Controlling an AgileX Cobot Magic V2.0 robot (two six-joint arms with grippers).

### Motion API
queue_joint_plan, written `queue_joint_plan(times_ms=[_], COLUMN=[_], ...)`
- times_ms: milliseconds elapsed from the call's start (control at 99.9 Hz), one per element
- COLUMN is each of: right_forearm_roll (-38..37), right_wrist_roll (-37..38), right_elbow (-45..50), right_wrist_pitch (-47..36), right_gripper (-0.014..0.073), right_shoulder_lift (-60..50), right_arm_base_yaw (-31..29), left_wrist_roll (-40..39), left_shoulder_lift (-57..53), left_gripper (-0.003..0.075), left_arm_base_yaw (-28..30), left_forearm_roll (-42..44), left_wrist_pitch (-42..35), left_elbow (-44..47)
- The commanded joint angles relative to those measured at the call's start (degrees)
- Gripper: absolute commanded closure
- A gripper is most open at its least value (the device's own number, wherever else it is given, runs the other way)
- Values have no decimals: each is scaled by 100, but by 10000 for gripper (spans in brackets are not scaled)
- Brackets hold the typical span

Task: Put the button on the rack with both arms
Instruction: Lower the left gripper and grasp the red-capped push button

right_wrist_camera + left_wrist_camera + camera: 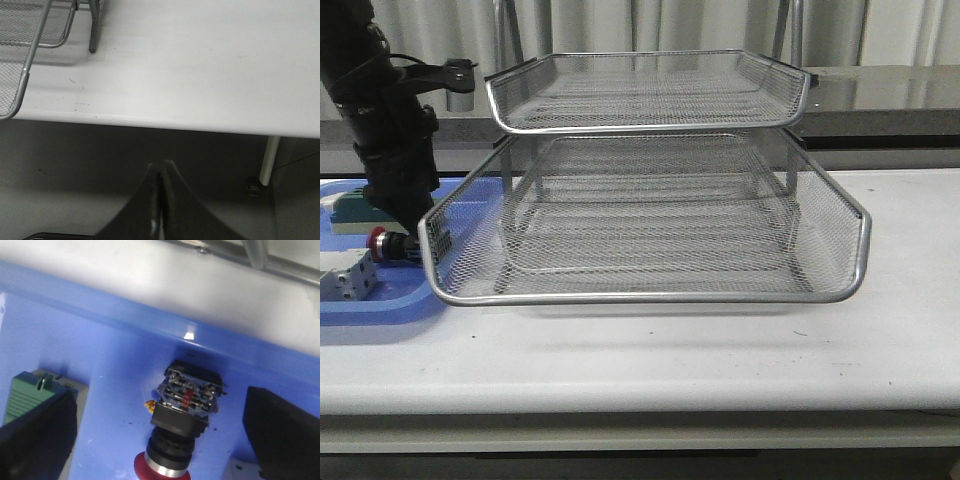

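— Left gripper (182, 415)?
— Spread wide, straddling the push-button (182, 425), not yet gripping; it lies in the blue tray (125, 345) beside the wire rack (650, 220).
— Right gripper (160, 200)?
— Pinched together, empty, off the rack's far side. Everything remains.

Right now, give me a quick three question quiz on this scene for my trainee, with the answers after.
1. True or false: the button already lies in the rack.
2. Which gripper has its fingers spread on either side of the button? A: left gripper. B: right gripper.
3. Fill in: the button lies on the blue ____.

Key
1. False. It lies outside the rack, to the left in the front view.
2. A. The right gripper is shut, off the table's edge.
3. Tray, where a green block also sits.
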Motion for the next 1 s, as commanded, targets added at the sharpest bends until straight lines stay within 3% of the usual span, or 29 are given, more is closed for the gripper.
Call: queue_joint_plan(times_ms=[0, 901, 991], right_forearm_roll=[-23, -23, -23], right_wrist_roll=[0, 0, 0], right_elbow=[-192, -192, -192], right_wrist_pitch=[-320, -320, -320], right_gripper=[664, 664, 664], right_shoulder_lift=[13, 13, 13], right_arm_base_yaw=[-7, -7, -7], left_wrist_roll=[8, 8, 8], left_shoulder_lift=[-266, 313, 313], left_gripper=[82, 83, 111], left_arm_base_yaw=[-26, -26, -26], left_forearm_roll=[-12, 15, 15], left_wrist_pitch=[-137, -250, -237], left_elbow=[-164, -164, -164])
